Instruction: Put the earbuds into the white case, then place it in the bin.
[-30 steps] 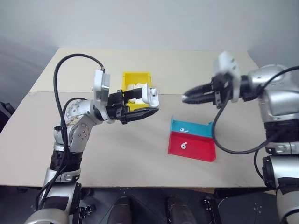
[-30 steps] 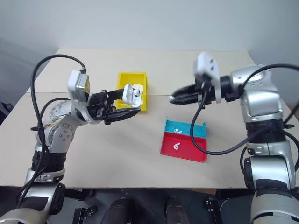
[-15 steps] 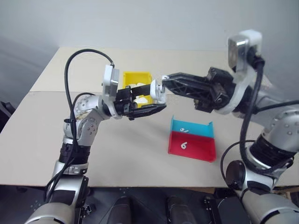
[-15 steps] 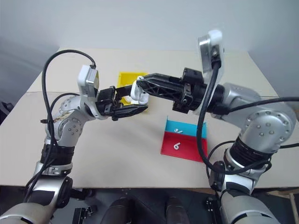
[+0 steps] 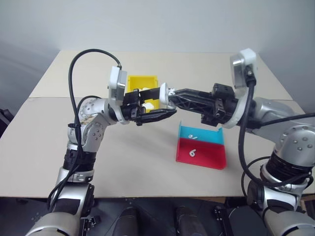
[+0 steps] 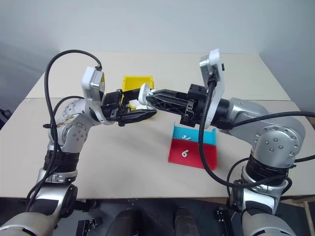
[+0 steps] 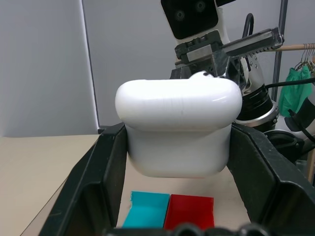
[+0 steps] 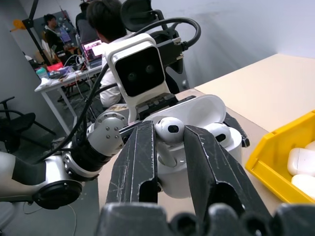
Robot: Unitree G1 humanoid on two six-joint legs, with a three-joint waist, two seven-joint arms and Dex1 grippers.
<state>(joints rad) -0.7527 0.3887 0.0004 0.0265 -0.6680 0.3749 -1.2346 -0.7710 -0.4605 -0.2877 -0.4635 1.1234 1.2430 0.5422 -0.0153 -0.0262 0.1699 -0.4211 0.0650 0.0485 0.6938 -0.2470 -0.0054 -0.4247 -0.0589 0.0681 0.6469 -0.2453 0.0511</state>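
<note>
Presently we find the right claw [image 8: 170,147] pinching one of the earbuds [image 8: 169,129] between its two black fingers, the bud's rounded head showing just above the fingertips. That bud sits directly over the open mouth of the white case [image 8: 206,125], whose hinged lid stands raised behind it; we cannot tell whether the bud's stem has entered its socket.

We find the left claw [image 7: 179,162] clamped on the white case [image 7: 178,132] from both sides, one black finger [image 7: 106,177] pressed against each flank, with the case held up in the air above the counter [image 5: 123,162]. In the head views the two claws meet tip to tip over the middle of the counter, the right one reaching across from the robot's right and the left claw [image 5: 160,105] pointing toward it.

We note the bin [image 5: 142,81], yellow, resting on the counter just behind the left claw; white items lie inside it, and we cannot identify them. Further to the robot's right, below the right arm, a red-and-teal tray [image 5: 202,150] lies flat on the counter. Two more earbuds rest in it: one [image 5: 193,137] on the teal part, one [image 5: 192,153] on the red part, apart from each other.

In the right wrist view, a person [image 8: 106,19] sits at a desk in the background.
</note>
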